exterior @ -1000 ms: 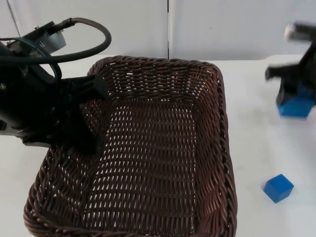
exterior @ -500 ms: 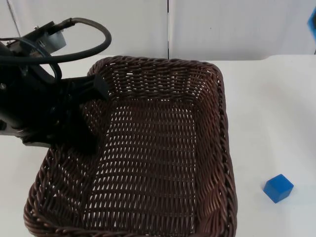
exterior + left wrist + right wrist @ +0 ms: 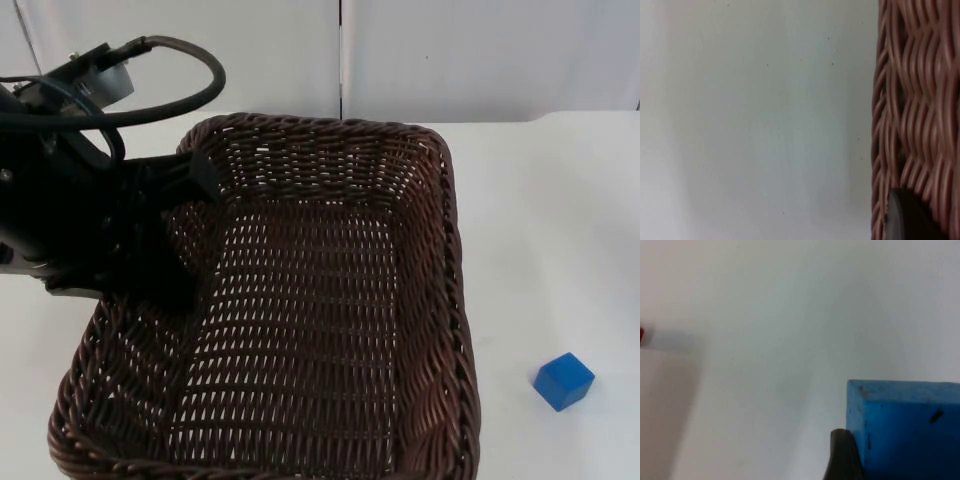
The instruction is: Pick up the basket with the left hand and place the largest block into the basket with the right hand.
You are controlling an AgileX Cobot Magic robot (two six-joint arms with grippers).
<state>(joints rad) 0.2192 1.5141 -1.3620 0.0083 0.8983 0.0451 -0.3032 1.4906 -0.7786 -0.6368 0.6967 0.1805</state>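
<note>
While the white worktop (image 3: 560,220) stretches back to the grey wall (image 3: 450,55), the brown wicker basket (image 3: 310,330) takes up most of the top view, its open mouth facing the camera and its woven floor bare. Its left rim sits under the left arm (image 3: 70,200), which comes in from the upper left, and the left gripper (image 3: 165,235) is at that rim with its fingers clamped on the basket's wall, one black finger lying inside against the weave. From the left wrist view the basket's woven side (image 3: 915,110) stands close beside a black fingertip (image 3: 907,217), with plain worktop beyond it. Through the right wrist view a large blue block (image 3: 905,430) sits right against a black fingertip (image 3: 842,457) of the right gripper, whose fingers are closed on the block; pale worktop lies behind it, and a small red speck (image 3: 641,335) shows at the picture's edge, too little of it to tell what it is. The block is not above the basket but off to its right side. Well apart from the basket, near its right front corner, a small blue cube (image 3: 563,381) rests on the worktop, turned slightly so one corner points toward the camera.
</note>
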